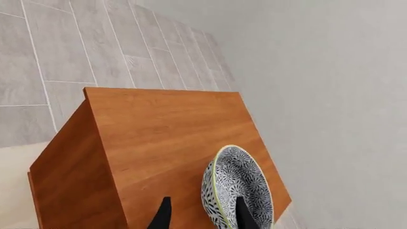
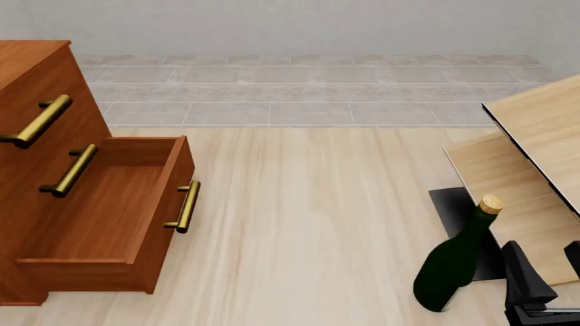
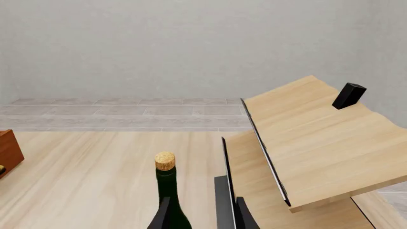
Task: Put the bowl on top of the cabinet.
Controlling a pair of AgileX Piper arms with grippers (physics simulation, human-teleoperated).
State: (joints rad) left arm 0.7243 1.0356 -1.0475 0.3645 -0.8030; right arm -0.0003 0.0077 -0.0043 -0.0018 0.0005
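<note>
Hovering over the cabinet [image 1: 171, 138], your left gripper [image 1: 203, 214] is open around the rim of the bowl [image 1: 237, 188], which sits upright on the top. Next, back the gripper away. Your right gripper [image 3: 202, 214] idles, spread, beside the bottle [image 3: 167, 191].

Black-white floral bowl [image 1: 237, 188], reddish-brown cabinet [image 1: 159, 143].

One cabinet [image 2: 54, 183] stands at the frame's left, with three brass handles [image 2: 185, 206] visible and one drawer [image 2: 109, 210] pulled open. One bowl [image 1: 237, 188], one corked green bottle [image 2: 451, 261], two pale boards [image 2: 544, 129] at right, one small black block [image 3: 348, 95]
</note>
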